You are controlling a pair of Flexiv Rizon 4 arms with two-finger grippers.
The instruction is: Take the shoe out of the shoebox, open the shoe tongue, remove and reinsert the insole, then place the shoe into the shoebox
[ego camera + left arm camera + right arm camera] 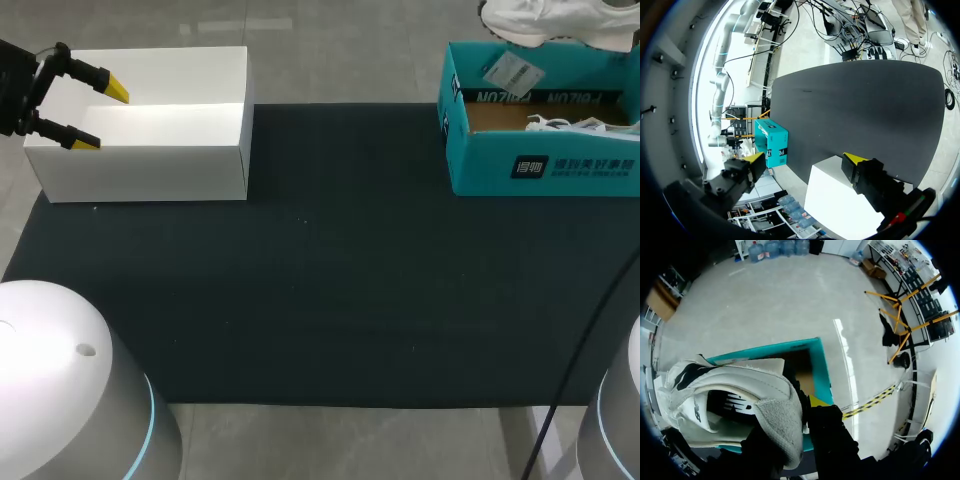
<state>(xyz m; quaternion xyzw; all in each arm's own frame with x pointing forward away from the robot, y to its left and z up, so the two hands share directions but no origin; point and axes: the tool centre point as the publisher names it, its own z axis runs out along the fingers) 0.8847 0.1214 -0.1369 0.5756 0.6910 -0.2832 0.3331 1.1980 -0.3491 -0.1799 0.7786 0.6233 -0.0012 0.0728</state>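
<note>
The right jaws grip the heel collar of the white mesh trainer (730, 385), holding it just above the open teal cardboard shoebox (545, 165), seemingly to clear its walls. The left jaws hang wide open and empty over the white box (150, 170).

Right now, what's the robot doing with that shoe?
The right gripper is shut on the heel of a white shoe and holds it up above the open teal shoebox. The left gripper is open and empty, hanging over the end of a white box at the other side of the dark mat.
</note>
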